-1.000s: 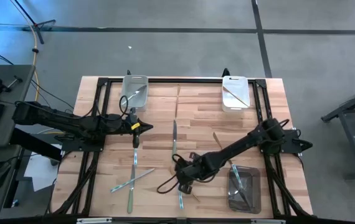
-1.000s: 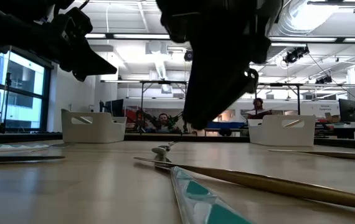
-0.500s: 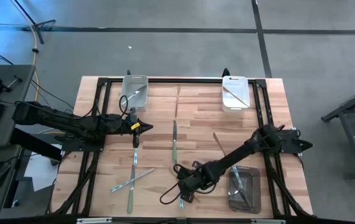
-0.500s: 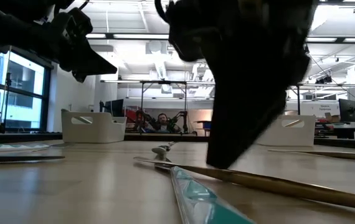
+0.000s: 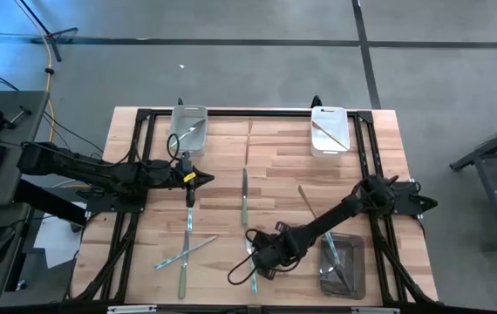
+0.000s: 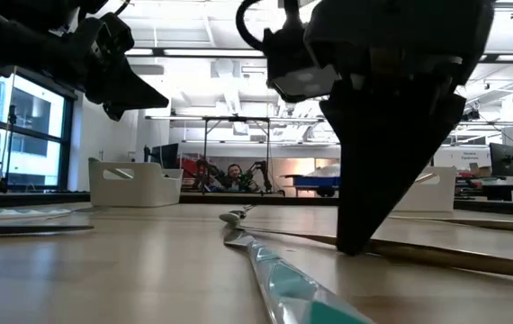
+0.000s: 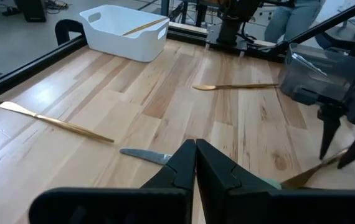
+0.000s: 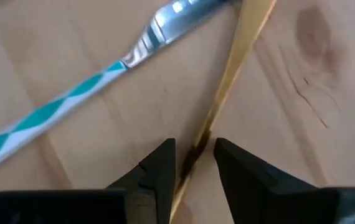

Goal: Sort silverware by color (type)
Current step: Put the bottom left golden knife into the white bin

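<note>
A gold-bronze piece of silverware (image 8: 236,62) lies flat on the wooden table near its front middle. It crosses a knife with a teal-and-white handle (image 8: 59,102). My right gripper (image 8: 193,155) points steeply down, open. Its fingers stand on either side of the gold piece's slim shaft (image 6: 436,256), just above the table. I cannot tell if they touch it. My left gripper (image 5: 207,178) hovers shut over the table's left half with nothing in it. Other knives lie loose on the table (image 5: 243,196) (image 5: 185,249).
Two white bins stand at the far edge: the left one (image 5: 189,131) holds a silver piece, the right one (image 5: 329,131) a gold piece. A clear bin (image 5: 340,266) holding silverware stands at the near right, beside my right arm. A gold knife (image 7: 53,118) and a gold spoon (image 7: 236,86) lie mid-table.
My right gripper has sunk toward the table and moved a little toward the near edge, tipping more steeply downward. Its open fingers now straddle the gold piece. The gold piece has moved a little.
</note>
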